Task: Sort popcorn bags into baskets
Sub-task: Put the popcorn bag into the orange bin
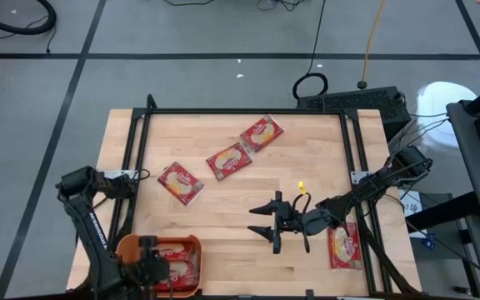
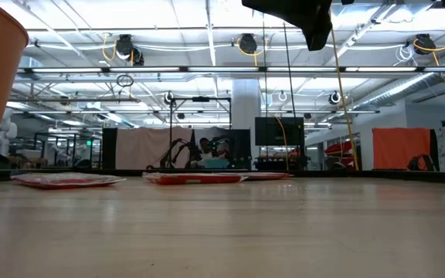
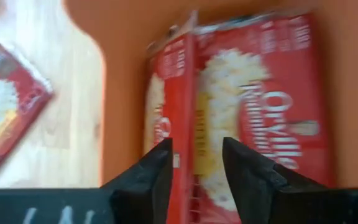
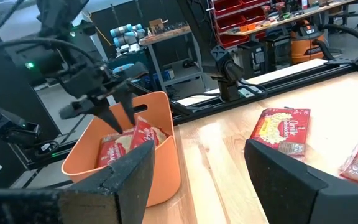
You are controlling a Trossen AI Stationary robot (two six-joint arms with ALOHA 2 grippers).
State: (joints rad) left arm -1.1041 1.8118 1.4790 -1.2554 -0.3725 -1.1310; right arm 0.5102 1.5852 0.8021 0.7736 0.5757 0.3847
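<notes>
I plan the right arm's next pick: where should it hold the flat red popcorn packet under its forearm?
The flat red popcorn packet lies flat on the wooden table. Come from straight above and pinch across its two long edges with the open right tool.

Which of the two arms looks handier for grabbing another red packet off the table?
Probably the right. Its open right gripper hovers mid-table near the loose popcorn bags, while the left gripper is over the orange basket, busy with a bag.
</notes>
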